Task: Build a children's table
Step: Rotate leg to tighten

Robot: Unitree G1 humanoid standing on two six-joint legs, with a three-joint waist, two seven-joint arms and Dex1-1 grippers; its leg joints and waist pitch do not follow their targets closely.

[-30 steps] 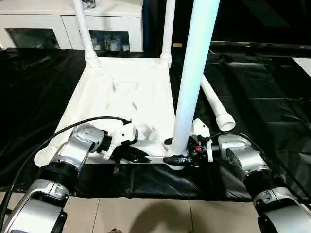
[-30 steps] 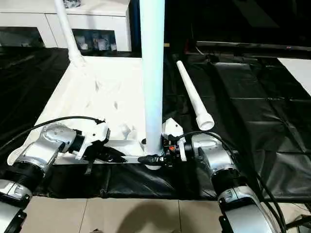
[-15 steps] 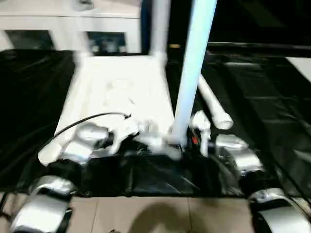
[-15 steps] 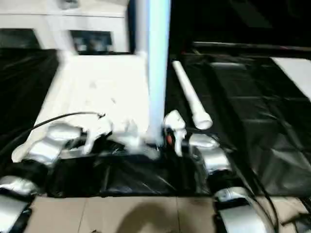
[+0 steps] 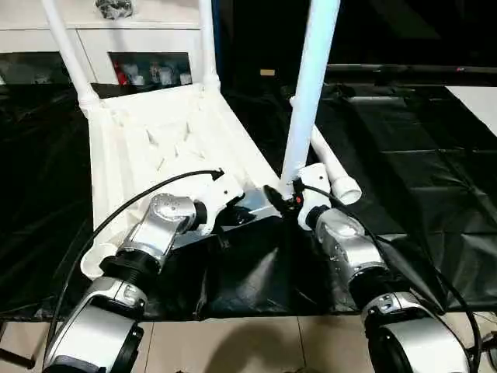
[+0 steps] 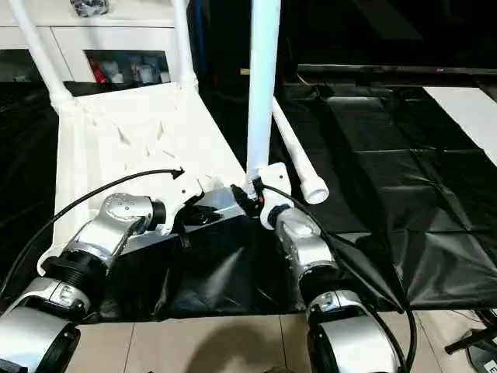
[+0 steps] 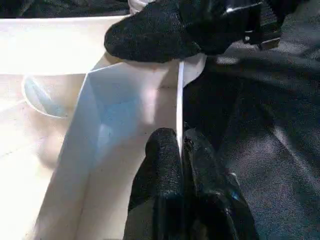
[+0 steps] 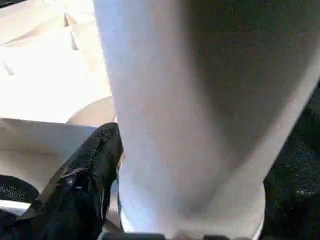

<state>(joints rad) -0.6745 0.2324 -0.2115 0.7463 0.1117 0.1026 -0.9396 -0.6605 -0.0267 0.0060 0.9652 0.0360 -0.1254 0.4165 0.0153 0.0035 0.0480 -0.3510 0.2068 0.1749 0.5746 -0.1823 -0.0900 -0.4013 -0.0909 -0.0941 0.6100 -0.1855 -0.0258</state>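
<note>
The white tabletop point(image 5: 147, 148) lies upside down on the black sheet, set at an angle to me. Two table legs point(image 5: 66, 47) point(image 5: 206, 39) stand in its far corner sockets. A third leg point(image 5: 311, 93) stands upright in the near right corner socket. My right gripper point(image 5: 289, 198) is shut around the base of this leg, with one black finger point(image 8: 90, 165) against the tube. My left gripper point(image 7: 179, 142) is shut on the thin near rim point(image 7: 179, 90) of the tabletop, close to that corner. A loose leg point(image 5: 334, 171) lies on the sheet just right of the upright one.
A white cabinet point(image 5: 116, 39) with glass doors stands behind the tabletop. The black sheet point(image 5: 404, 155) covers the work table to the right, with a white board point(image 5: 481, 97) at its far right edge. Bare tiles point(image 5: 248, 342) show along the near edge.
The tabletop has swung: its far end with the two legs went left, and its near right corner moved away from me. Both grippers moved with it, still holding on.
</note>
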